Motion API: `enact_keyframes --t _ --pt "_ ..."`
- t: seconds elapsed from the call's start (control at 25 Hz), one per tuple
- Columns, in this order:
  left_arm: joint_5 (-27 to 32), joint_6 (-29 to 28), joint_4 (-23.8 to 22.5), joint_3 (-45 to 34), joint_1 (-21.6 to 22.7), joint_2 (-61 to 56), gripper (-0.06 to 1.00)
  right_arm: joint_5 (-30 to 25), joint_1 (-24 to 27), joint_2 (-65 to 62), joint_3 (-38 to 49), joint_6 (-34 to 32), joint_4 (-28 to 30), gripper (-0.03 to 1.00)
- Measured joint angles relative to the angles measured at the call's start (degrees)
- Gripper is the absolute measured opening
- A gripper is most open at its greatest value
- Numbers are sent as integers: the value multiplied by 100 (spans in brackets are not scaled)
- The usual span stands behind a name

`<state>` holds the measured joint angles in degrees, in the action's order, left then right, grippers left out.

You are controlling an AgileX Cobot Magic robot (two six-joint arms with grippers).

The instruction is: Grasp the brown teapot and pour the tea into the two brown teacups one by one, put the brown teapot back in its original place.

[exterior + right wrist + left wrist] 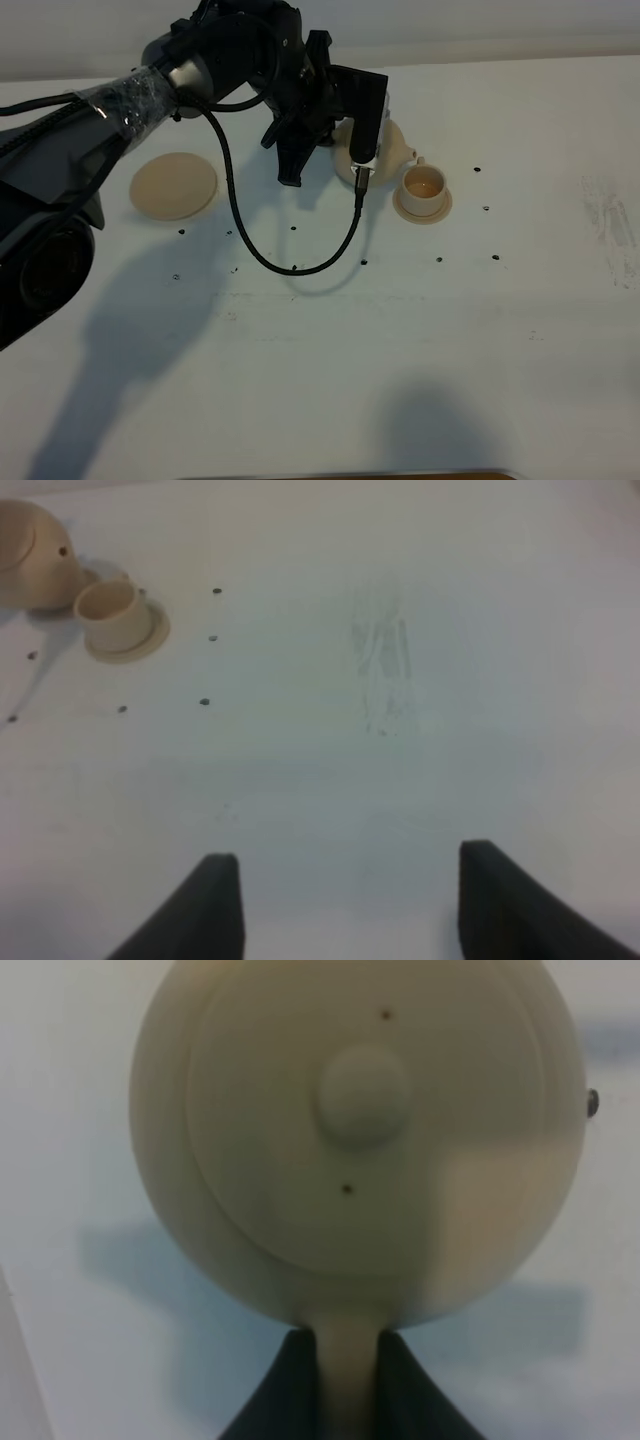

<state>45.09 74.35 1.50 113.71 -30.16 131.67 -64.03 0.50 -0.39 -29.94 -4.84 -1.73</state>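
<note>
Your left end effector point(342, 1340) was clamped on the loop handle of the squat pale tan ceramic teapot point(397, 145), held just beside the small tan ceramic teacup point(423, 183) on its round cup saucer point(423, 209). The wide flat tan saucer point(173, 186) lay well apart from that teacup. Your right end effector point(345, 880) had its fingers apart over the white tabletop point(400, 350), far from the teacup.

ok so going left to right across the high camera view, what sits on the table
large saucer → brown teapot, tipped and held up by the left arm → teacup on its small saucer → scuffed patch
</note>
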Motion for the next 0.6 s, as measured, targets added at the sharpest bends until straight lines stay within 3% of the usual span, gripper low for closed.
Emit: enact_keyframes --t 0.6 --pt "-161 137 -363 0 -58 0 8 0 0 0 0 0 0 49"
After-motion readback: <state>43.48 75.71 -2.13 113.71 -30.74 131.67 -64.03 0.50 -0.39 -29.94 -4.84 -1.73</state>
